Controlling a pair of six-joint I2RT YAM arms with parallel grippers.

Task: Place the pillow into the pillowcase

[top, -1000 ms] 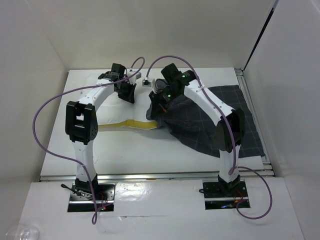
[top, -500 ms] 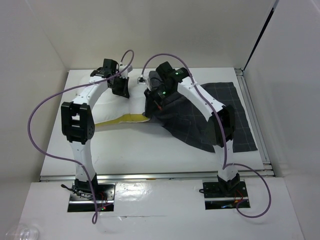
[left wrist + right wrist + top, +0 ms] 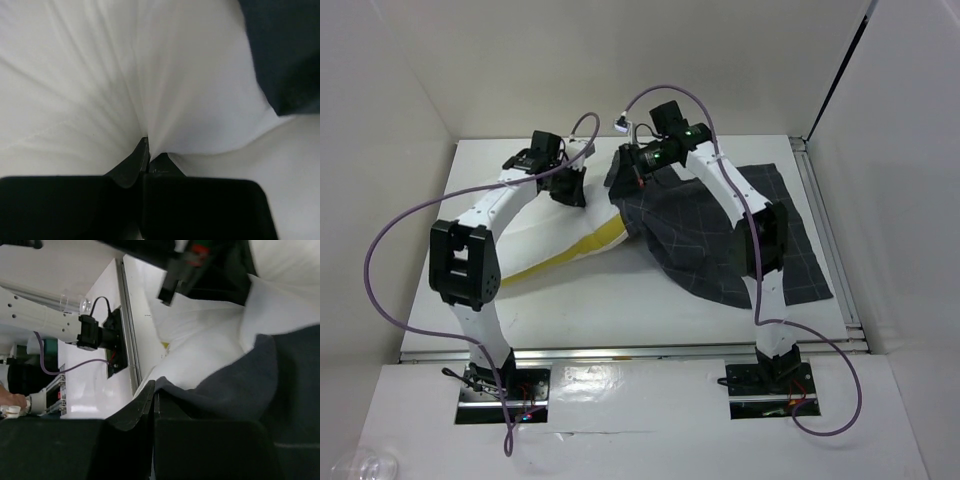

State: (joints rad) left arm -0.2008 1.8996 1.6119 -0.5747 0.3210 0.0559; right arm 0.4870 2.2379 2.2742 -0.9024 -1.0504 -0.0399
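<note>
The left gripper [image 3: 569, 188] was clenched on a pinch of the pillow's upper face toward its right end, and in the wrist view white cloth puckered into the closed tips. The right gripper [image 3: 636, 172] was clenched on the left edge of the pillowcase [image 3: 710, 235], holding that edge raised off the table [image 3: 620, 310]. The pillow lay on the table's left half. Its long axis ran from near-left to far-right, with the yellow-edged side nearest the arm bases. Its far-right end met the lifted edge of the case, but whether that end had already gone inside could not be told. The case spread over the right half, flat and wrinkled, and rose only at its far-left corner. From the left gripper the case mouth therefore lay just to the right, roughly in line with the pillow's long axis. The left arm was nearer the pillow and the right arm nearer the case. I judged that the coming move depended on pushing the pillow rightward along that axis while the raised edge stayed up.
</note>
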